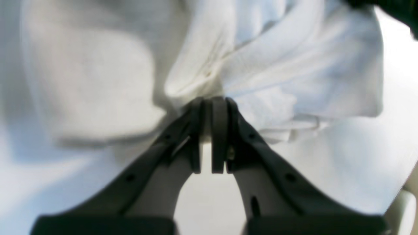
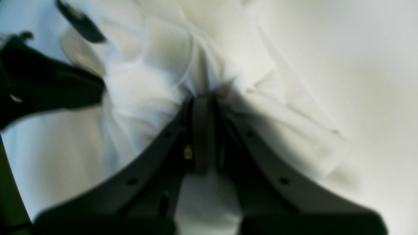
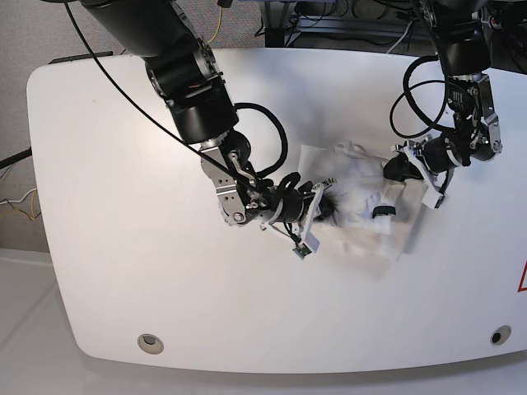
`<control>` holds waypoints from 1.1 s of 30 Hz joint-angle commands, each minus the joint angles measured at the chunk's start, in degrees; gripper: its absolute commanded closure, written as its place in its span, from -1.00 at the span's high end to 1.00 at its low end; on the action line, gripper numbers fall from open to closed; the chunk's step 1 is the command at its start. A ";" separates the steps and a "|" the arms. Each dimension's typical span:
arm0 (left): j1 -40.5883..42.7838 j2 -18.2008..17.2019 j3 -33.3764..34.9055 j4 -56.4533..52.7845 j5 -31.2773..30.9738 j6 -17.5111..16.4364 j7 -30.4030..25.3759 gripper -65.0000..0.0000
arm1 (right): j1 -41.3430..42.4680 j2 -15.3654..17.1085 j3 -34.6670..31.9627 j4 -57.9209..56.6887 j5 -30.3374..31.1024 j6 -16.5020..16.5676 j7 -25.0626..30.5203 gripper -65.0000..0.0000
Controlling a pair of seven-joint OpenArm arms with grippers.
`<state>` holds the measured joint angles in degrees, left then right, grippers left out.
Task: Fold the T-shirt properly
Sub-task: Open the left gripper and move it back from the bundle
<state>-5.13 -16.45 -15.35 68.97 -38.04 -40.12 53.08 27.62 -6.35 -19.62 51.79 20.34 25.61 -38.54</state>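
Observation:
The white T-shirt (image 3: 362, 206) lies bunched and crumpled in the middle right of the tabletop; a black mark on it shows near its right side. My left gripper (image 1: 212, 99) is shut on a gathered fold of the T-shirt (image 1: 287, 78), and in the base view it (image 3: 394, 171) sits at the shirt's right edge. My right gripper (image 2: 204, 96) is shut on another fold of the T-shirt (image 2: 153, 65), and in the base view it (image 3: 323, 197) sits at the shirt's left edge. The two grippers are close together with the cloth heaped between them.
The glossy white table (image 3: 123, 247) has rounded corners and two small holes near its front edge (image 3: 149, 342). Black cables (image 3: 263, 140) loop off both arms. The other arm's dark links show at the left of the right wrist view (image 2: 45, 88).

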 commanded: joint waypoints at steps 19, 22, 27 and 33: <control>-2.04 -2.67 -0.34 0.79 0.11 0.12 -0.29 -0.90 | -12.80 5.60 0.23 19.29 0.01 -0.68 -3.61 -0.91; -2.39 -2.67 -0.34 0.61 0.11 0.12 -0.29 -0.90 | -14.91 5.87 0.23 21.48 -0.07 -2.53 -3.61 -0.91; -2.65 -2.76 -0.34 0.79 0.11 0.12 -0.29 -0.90 | -17.20 5.69 0.14 24.83 0.01 -5.61 -3.61 -0.91; -3.97 -2.67 -0.34 0.70 0.11 0.12 -0.20 -0.90 | -17.73 5.51 0.14 26.14 0.10 -7.54 -3.61 -0.91</control>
<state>-7.53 -18.26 -15.46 68.82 -36.88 -39.72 53.98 8.78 -0.51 -19.51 76.86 20.75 18.31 -42.11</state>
